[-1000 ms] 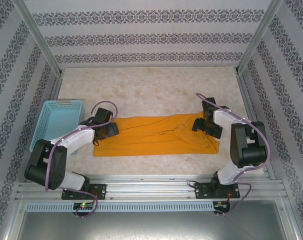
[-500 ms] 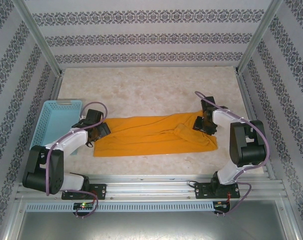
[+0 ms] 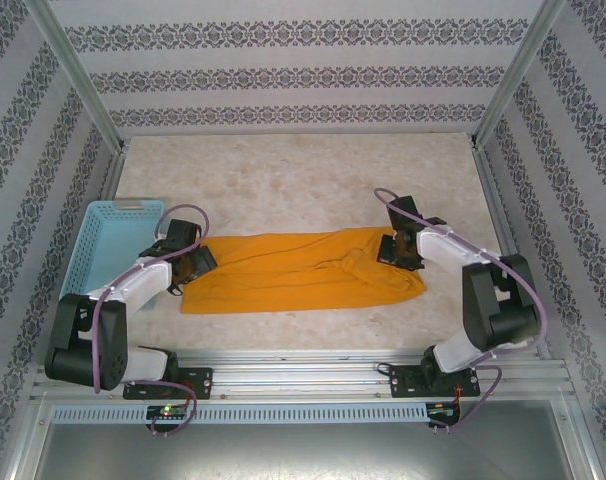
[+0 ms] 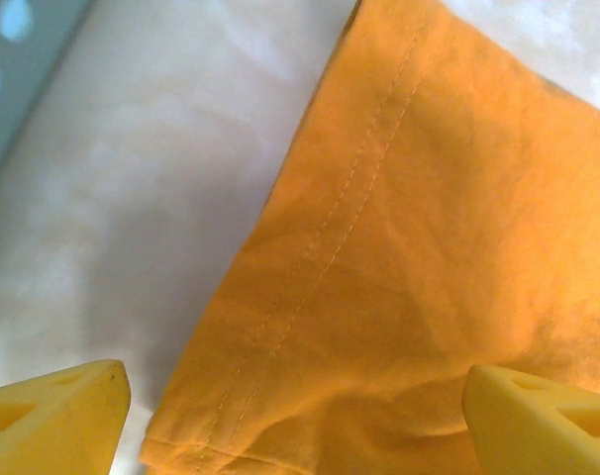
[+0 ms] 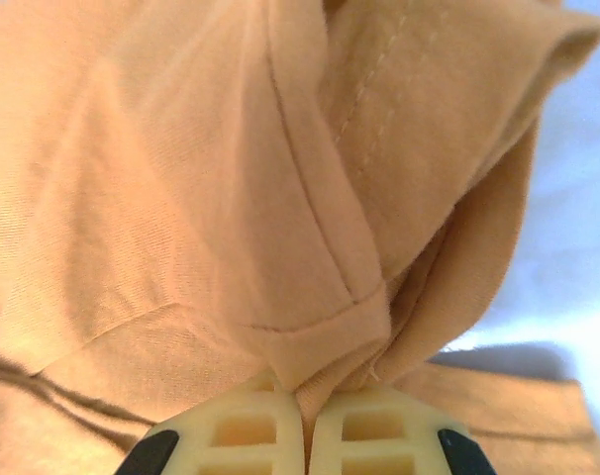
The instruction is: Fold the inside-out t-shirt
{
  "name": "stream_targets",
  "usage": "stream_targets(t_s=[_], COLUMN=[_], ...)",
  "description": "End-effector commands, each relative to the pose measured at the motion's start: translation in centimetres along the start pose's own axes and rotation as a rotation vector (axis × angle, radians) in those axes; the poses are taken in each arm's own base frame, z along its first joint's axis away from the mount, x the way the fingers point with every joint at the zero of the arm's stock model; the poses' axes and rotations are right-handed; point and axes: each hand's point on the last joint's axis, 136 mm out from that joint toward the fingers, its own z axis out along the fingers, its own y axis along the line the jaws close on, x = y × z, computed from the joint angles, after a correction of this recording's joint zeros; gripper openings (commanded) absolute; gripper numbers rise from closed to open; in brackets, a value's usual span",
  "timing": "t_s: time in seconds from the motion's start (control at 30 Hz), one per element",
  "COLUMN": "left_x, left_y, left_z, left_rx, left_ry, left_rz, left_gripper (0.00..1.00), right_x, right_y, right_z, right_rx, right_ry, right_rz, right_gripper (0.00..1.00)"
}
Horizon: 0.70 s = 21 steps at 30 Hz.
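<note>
- Workpiece: the t-shirt (image 3: 293,272) lies flat on the table (image 3: 283,170), in its near half. It forms one long, narrow orange band running left to right between the two arms.
- Visible face: plain orange. No emblem shows in the overhead view.
- Left end: square and smooth. The stitched hem (image 4: 330,237) lies flat on the table surface.
- Right end: rumpled, with layers bunched up and overlapping.
- Right gripper (image 3: 395,250): at the right end of the band, fingertips (image 5: 246,430) pressed together. They pinch a raised fold of cloth (image 5: 330,327) at a seamed edge.
- Left gripper (image 3: 188,262): at the left end, jaws spread wide. One of the fingers (image 4: 62,416) stands over bare table and the other over the cloth, straddling the hem corner. Nothing is held.
- Basket (image 3: 113,240): pale blue, left of the t-shirt, just beyond the left arm.
- Progress, as judged: the narrow band suggests the lengthwise reduction is done. Whether the garment has been turned right side out cannot be determined.
- Remaining, as judged: the left end is not yet gripped. The crosswise folds, end over end, are not yet made, and the band is at full length. The task is roughly at its midpoint.
</note>
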Motion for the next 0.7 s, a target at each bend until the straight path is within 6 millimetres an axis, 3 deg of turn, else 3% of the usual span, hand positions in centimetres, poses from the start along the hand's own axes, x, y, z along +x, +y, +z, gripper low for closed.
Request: stream_targets(t_s=[0.0,0.23,0.33,0.47,0.57,0.67], left_x=[2.3,5.8,6.0,3.7,2.6,3.0], left_y=[-1.2,-8.3,-10.8,-10.1,-8.9,-9.5], left_z=[0.3,-1.3,-2.8,-4.6,-4.5,-3.9], left_rx=[0.007,0.114,0.185,0.175,0.206,0.258], left_ry=[0.051,0.033,0.014,-0.078,-0.083,-0.043], left_rz=[0.06,0.176,0.203,0.192,0.147,0.162], left_gripper=[0.87,0.87,0.87,0.89,0.87,0.83], right_x=[-1.3,-3.6,-4.4,-5.3,-4.9,-3.3], right_y=[-2.6,-7.0,-6.4,-2.4,2.5,7.6], right_z=[-3.5,-10.6,-12.4,-15.3,-16.4,-16.0], right_rx=[0.118,0.397,0.408,0.394,0.256,0.127], right_ry=[-0.116,-0.212,-0.252,-0.317,-0.327,-0.296], right_rz=[-0.034,-0.082,-0.112,-0.269,-0.381,-0.463], right_gripper=[0.0,0.0,0.0,0.0,0.0,0.0])
